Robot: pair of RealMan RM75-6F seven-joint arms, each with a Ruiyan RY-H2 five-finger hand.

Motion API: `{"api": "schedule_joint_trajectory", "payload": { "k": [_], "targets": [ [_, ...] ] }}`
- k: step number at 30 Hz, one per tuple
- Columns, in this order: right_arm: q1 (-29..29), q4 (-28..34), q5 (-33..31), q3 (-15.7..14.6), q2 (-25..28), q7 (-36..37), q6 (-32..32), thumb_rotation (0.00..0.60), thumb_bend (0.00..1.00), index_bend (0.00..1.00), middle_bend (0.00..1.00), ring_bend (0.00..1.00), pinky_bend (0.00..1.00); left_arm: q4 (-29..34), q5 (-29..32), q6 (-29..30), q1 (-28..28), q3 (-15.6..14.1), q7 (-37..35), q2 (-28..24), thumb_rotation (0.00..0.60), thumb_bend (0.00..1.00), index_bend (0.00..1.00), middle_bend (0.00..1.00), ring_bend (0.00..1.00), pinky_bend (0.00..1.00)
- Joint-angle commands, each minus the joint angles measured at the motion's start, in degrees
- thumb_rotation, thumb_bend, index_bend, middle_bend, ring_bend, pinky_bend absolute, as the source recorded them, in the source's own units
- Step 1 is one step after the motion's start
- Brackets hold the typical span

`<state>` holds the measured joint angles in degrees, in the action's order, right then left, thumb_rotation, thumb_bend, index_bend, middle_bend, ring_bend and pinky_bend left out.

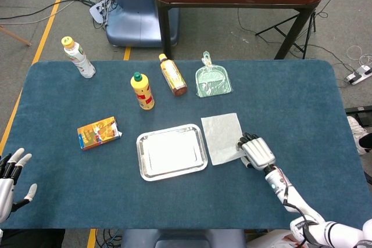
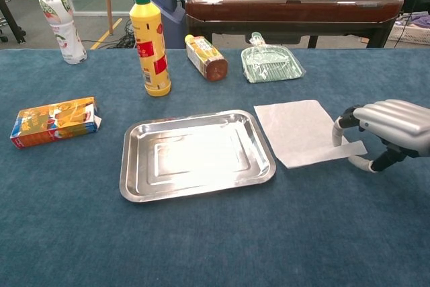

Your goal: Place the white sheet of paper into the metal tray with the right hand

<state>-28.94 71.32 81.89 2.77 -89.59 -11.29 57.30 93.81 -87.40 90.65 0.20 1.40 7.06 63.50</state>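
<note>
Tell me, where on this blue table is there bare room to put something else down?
Bare cloth runs along the near edge below the metal tray, between the left hand and right hand, and at far right beyond the white paper. The back is crowded: white bottle, yellow bottle, lying brown bottle, green dustpan; the orange box sits left of the tray.

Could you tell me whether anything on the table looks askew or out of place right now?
The brown bottle lies on its side while the other two bottles stand. The white sheet of paper sits slightly skewed beside the metal tray, the right robot hand pinching its corner.
</note>
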Motion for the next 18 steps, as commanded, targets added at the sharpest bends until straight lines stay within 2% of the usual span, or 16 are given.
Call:
{"api": "schedule_joint_trajectory", "payload": {
  "k": [1,18],
  "targets": [
    [-0.1,0.1,-0.1,0.0,0.1,-0.1,0.0,0.600,0.42,0.44,0.32,0.16,0.31,-0.1,0.0,-0.1,0.0,0.0,-0.1,0.0,0.600,0.31,0.17,0.08,0.06,0.01],
    [-1.4,0.1,-0.1,1.1,0.1,-0.1,0.8,0.600,0.42,0.45,0.33,0.16,0.31,-0.2,-0.1,-0.4,-0.3,0.1,-0.6,0.0,0.600,0.31,0.17,0.08,0.06,0.01]
  ]
}}
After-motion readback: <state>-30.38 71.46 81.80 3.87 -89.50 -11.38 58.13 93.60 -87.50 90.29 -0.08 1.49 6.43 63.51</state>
